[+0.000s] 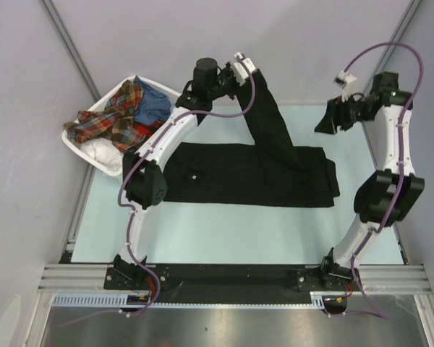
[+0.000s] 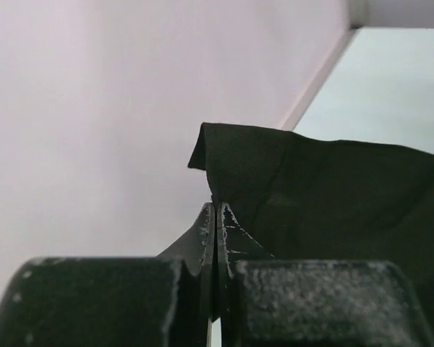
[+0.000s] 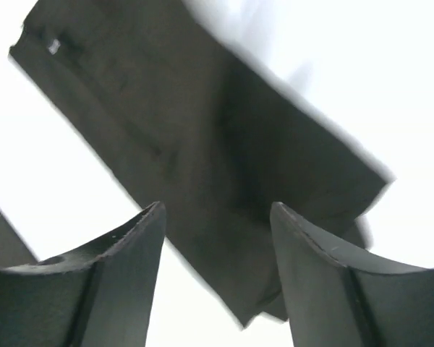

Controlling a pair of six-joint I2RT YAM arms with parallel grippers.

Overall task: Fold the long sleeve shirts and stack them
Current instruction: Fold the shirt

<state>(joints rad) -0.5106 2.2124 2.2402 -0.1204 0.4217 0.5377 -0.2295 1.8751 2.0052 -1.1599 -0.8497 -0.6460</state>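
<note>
A large black long sleeve shirt (image 1: 239, 177) lies spread across the middle of the table. One of its sleeves (image 1: 267, 119) rises off the table to my left gripper (image 1: 246, 69), which is shut on the sleeve's end at the far side. In the left wrist view the closed fingertips (image 2: 215, 211) pinch the edge of the black cloth (image 2: 325, 195). My right gripper (image 1: 329, 121) hovers open over the far right of the table and holds nothing. In its wrist view the black shirt (image 3: 202, 144) lies below the gripper (image 3: 217, 213), whose fingers stand apart.
A white slatted basket (image 1: 76, 144) stands at the table's far left corner. It holds a red-orange plaid shirt (image 1: 116, 116), a blue one (image 1: 153, 105) and a white one (image 1: 101, 150). Grey walls close in the back and sides.
</note>
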